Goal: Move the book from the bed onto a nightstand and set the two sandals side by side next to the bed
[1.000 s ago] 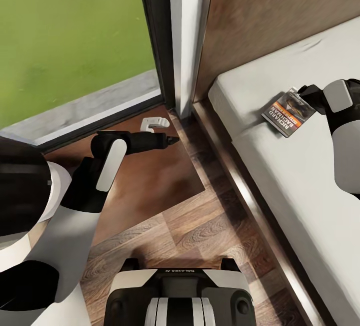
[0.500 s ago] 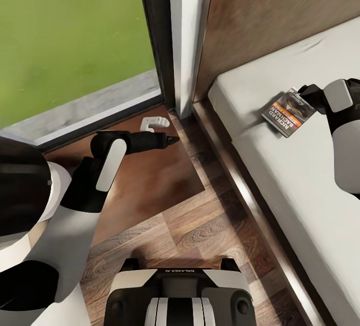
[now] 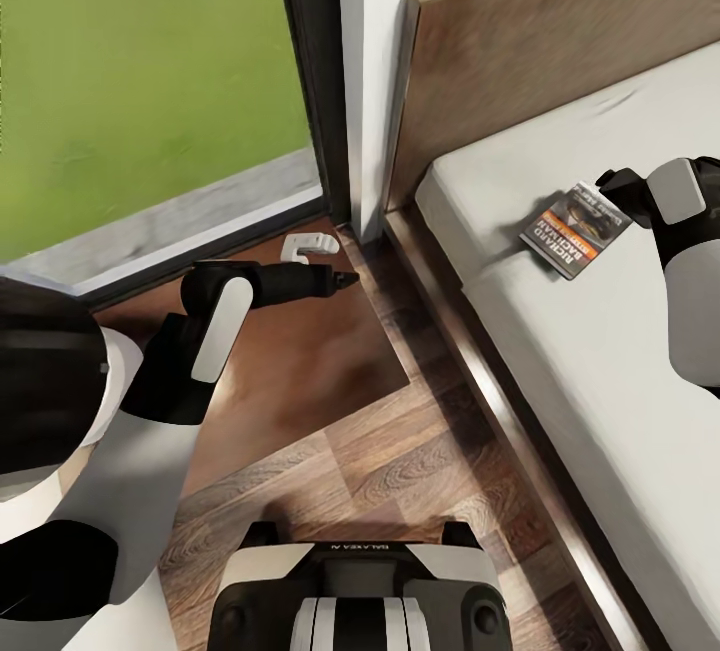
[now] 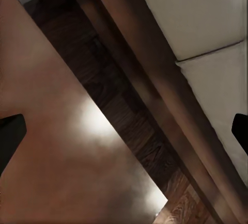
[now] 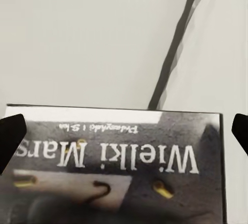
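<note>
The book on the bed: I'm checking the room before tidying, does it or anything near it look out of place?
Yes. The book lies askew on the bed, near the right gripper. A small white object sits on the nightstand.

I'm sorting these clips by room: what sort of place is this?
Most likely a bedroom: a low bed with a wooden headboard, a dark nightstand beside it, and a book on the mattress.
</note>
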